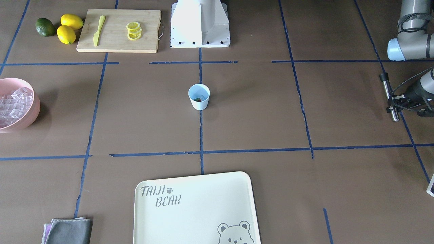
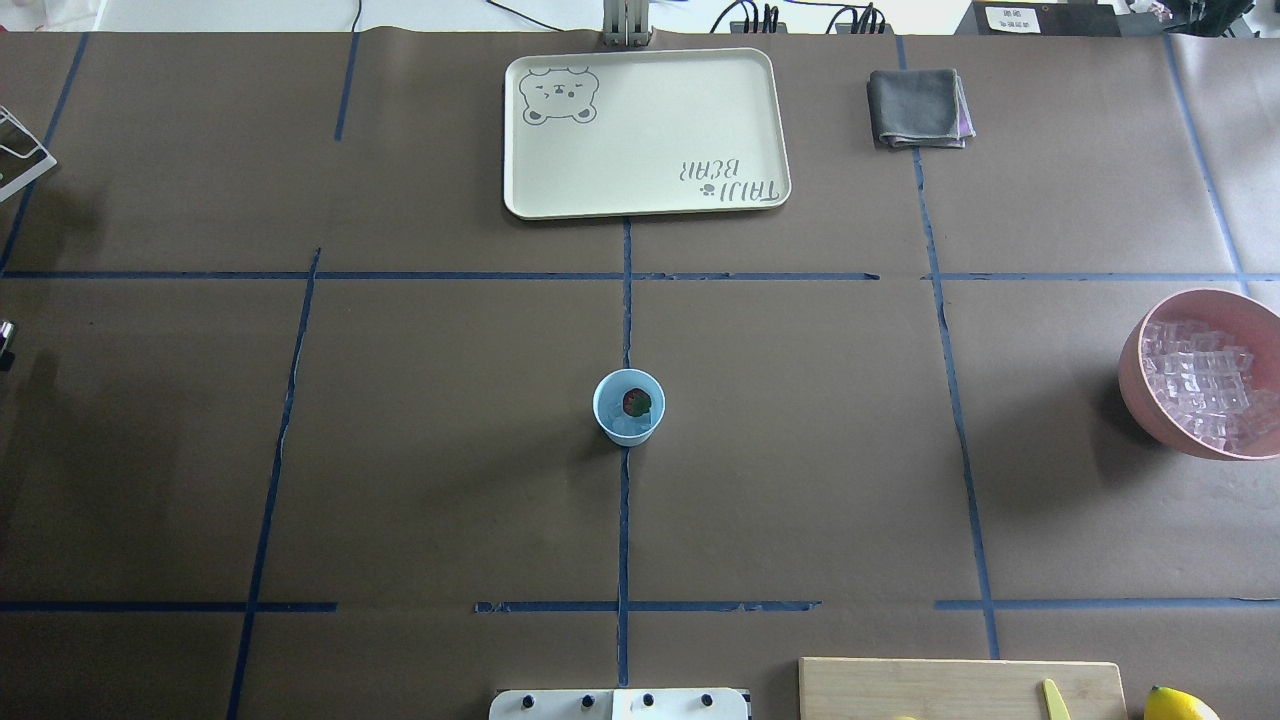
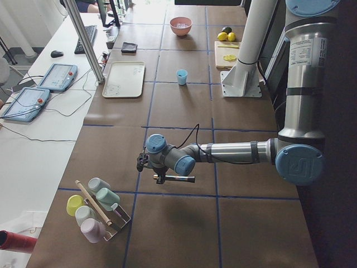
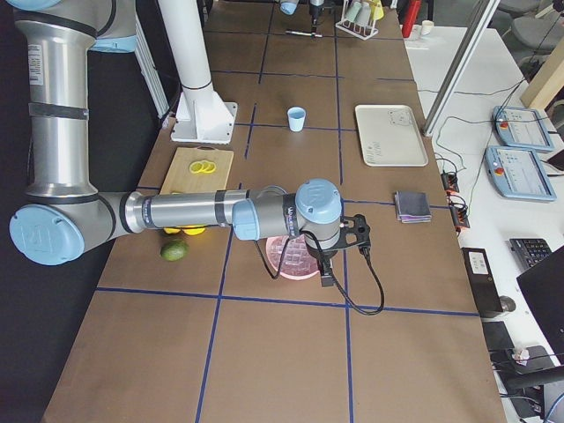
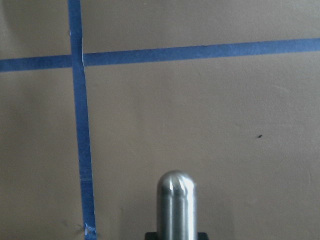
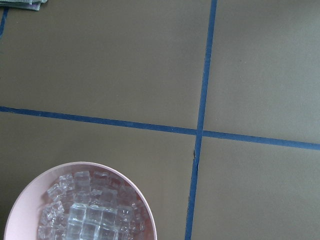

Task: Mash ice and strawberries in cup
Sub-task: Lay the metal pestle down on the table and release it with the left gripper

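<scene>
The light-blue cup [image 1: 199,96] [image 2: 629,407] stands upright at the table's middle, on a blue tape line. Inside it lie a red strawberry [image 2: 636,402] and some clear ice [image 2: 624,428]. More ice [image 1: 13,105] [image 6: 85,217] fills the pink bowl [image 2: 1135,385]. My left gripper [image 1: 394,102] [image 3: 160,170] is far off at the table's left end, shut on a metal rod [image 1: 388,96] [image 5: 176,205] held level above the table. My right gripper [image 4: 327,278] hangs over the pink bowl [image 4: 275,264]; its fingers are open.
A cutting board [image 1: 118,30] with lemon slices and a yellow knife lies beside two lemons [image 1: 69,27] and a lime. A cream tray [image 2: 560,190] and a grey cloth [image 2: 918,108] sit on the far side. A cup rack [image 3: 97,209] stands at the left end.
</scene>
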You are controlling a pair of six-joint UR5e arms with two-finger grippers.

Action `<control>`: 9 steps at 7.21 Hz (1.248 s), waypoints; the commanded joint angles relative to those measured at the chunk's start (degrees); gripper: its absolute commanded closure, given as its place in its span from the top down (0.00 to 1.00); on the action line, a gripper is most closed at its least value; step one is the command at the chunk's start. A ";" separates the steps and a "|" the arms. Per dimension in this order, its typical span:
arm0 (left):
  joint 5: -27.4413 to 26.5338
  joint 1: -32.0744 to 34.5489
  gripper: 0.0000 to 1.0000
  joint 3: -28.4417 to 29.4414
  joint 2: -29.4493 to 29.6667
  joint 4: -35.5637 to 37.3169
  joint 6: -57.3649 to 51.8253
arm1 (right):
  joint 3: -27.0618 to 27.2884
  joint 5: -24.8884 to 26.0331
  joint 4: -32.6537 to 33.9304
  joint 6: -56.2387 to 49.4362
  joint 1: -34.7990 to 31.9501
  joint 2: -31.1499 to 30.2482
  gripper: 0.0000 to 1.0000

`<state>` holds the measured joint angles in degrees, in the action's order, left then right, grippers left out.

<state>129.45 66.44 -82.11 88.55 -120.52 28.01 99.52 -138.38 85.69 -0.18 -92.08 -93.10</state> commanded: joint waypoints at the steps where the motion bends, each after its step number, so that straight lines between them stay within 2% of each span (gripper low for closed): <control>1: -2.44 0.00 1.00 0.64 0.13 -0.42 0.02 | 0.15 0.04 0.00 0.00 -0.03 -0.06 0.99; 6: -1.84 1.57 1.00 -1.72 0.40 0.72 -0.59 | 0.23 0.22 -0.09 0.00 -0.03 -0.24 0.99; 7: 0.95 2.37 1.00 -1.65 0.31 0.98 -3.46 | 0.15 0.31 -0.09 -0.09 -0.03 -0.24 0.99; 8: 2.80 7.07 1.00 -1.82 0.48 5.68 -10.71 | 0.15 0.22 -0.09 -0.09 -0.03 -0.41 0.99; 9: 2.74 12.34 1.00 -2.60 1.27 13.48 -21.14 | 0.06 0.31 -0.09 -0.09 -0.03 -0.42 0.99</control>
<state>131.24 73.06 -84.03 89.18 -114.58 17.57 99.66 -138.12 85.61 -0.25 -92.11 -93.45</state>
